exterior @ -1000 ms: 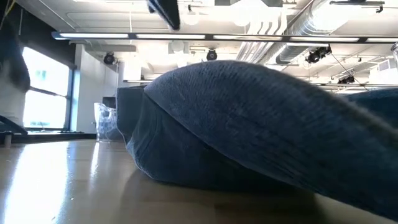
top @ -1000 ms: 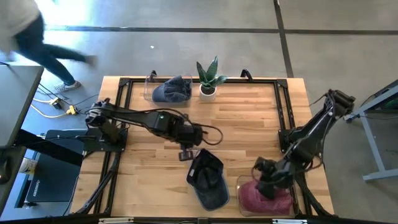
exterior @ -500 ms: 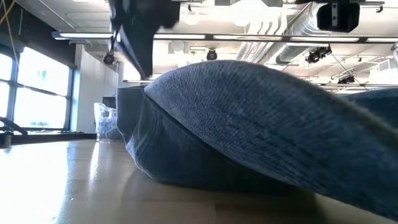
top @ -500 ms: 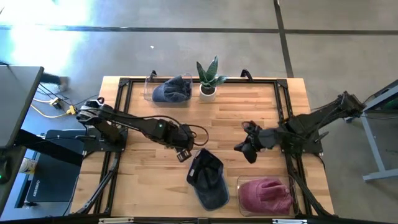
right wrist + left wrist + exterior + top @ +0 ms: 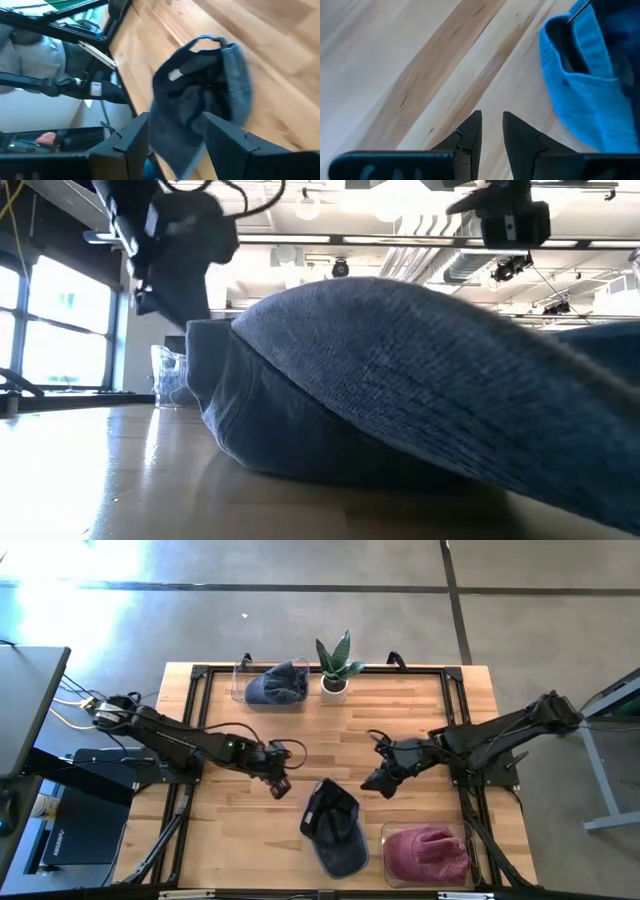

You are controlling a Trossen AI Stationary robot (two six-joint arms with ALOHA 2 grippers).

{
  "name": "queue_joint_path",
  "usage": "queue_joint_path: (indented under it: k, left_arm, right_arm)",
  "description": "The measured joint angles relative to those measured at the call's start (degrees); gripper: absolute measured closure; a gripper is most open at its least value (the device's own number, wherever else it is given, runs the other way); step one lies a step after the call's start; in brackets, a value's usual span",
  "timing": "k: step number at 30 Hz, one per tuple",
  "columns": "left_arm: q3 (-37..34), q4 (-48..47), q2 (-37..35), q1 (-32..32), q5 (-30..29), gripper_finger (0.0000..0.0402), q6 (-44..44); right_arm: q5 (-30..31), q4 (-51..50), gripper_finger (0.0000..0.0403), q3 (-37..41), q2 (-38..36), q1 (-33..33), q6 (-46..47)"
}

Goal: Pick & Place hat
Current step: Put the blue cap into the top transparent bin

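Observation:
A dark blue cap (image 5: pixel 335 830) lies on the wooden table near its front edge, between the two arms; it fills the low view (image 5: pixel 400 380). My left gripper (image 5: pixel 278 783) hovers left of the cap with its fingers (image 5: pixel 492 127) a narrow gap apart and nothing between them; the cap's edge (image 5: pixel 585 90) shows beside it. My right gripper (image 5: pixel 375 783) hangs just right of the cap's far end, a little less than half open, looking at the cap's back strap and inside (image 5: pixel 205 95). Neither gripper touches the cap.
A pink hat (image 5: pixel 428 852) lies in a clear box at the near right corner. Another blue hat (image 5: pixel 278 685) sits in a clear box at the far edge, beside a potted plant (image 5: pixel 335 665). A black frame (image 5: pixel 455 720) runs along the table's sides.
My right gripper has risen from the pink hat in the near right box and swung toward the far edge and the left, ending beside the blue cap; the pink hat stays in the box. My left gripper has drawn back toward the table's left edge.

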State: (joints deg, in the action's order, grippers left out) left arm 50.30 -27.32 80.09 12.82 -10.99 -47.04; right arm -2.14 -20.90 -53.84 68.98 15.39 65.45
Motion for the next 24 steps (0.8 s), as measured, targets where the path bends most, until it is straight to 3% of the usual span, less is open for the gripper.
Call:
queue_joint_path:
  k: [7, 13, 17, 24]
  left_arm:
    - [-0.9, 4.3, -2.7, -2.4, 1.4, 0.0328, 1.8]
    - [-1.0, 11.6, -1.0, -9.0, 16.3, 0.0316, 9.2]
    - [-1.0, 16.7, 1.3, -10.3, 20.5, 0.027, 12.5]
    - [-0.9, 25.1, 8.6, -10.2, 24.3, 0.0146, 10.7]
  right_arm:
    - [0.3, 5.7, 0.0226, 0.0, 6.6, 0.8, 5.3]
    - [0.7, 4.8, 0.0242, -1.2, 11.6, 0.9, 5.2]
    - [2.4, -1.2, 0.0256, -1.7, 11.9, 0.7, 6.2]
    - [7.1, -5.5, 0.0274, -1.7, 8.5, 0.9, 9.3]
